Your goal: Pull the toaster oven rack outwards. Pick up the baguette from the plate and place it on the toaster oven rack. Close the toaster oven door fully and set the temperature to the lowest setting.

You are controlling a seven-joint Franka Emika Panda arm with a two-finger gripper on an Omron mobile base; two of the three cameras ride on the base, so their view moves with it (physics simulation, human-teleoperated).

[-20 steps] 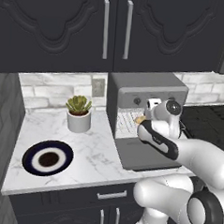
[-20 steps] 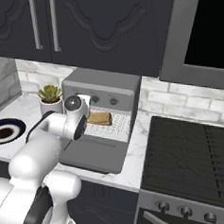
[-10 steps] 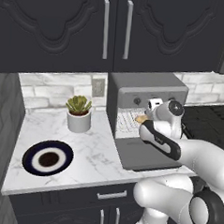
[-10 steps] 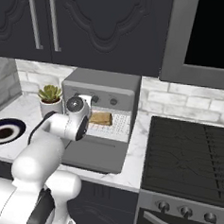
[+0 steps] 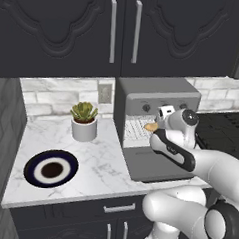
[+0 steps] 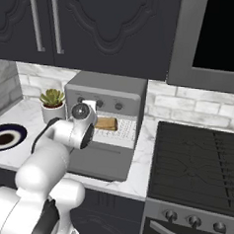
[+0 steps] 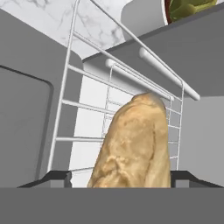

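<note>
The grey toaster oven (image 5: 158, 91) (image 6: 108, 86) stands on the counter with its door (image 5: 153, 166) (image 6: 98, 162) folded down flat. The wire rack (image 5: 136, 128) (image 6: 128, 129) (image 7: 87, 109) is pulled out over the door. On it lies the golden-tan baguette (image 5: 151, 127) (image 6: 106, 123) (image 7: 135, 140). My gripper (image 5: 161, 121) (image 7: 120, 177) hovers right over the baguette. Its jaws stand wide open on either side of the bread, with a gap on the left. The navy plate (image 5: 52, 168) (image 6: 3, 138) lies bare at the counter's left. Three knobs (image 5: 165, 108) (image 6: 118, 106) sit above the oven's opening.
A potted succulent (image 5: 84, 122) (image 6: 52, 106) stands between the plate and the oven. A dark stove (image 6: 200, 164) adjoins the oven on the right. Dark upper cabinets (image 5: 122, 31) hang overhead. My forearm (image 5: 174, 150) reaches across the open door.
My hand has shifted only slightly above the rack. The baguette stays lying on the rack and the door stays down.
</note>
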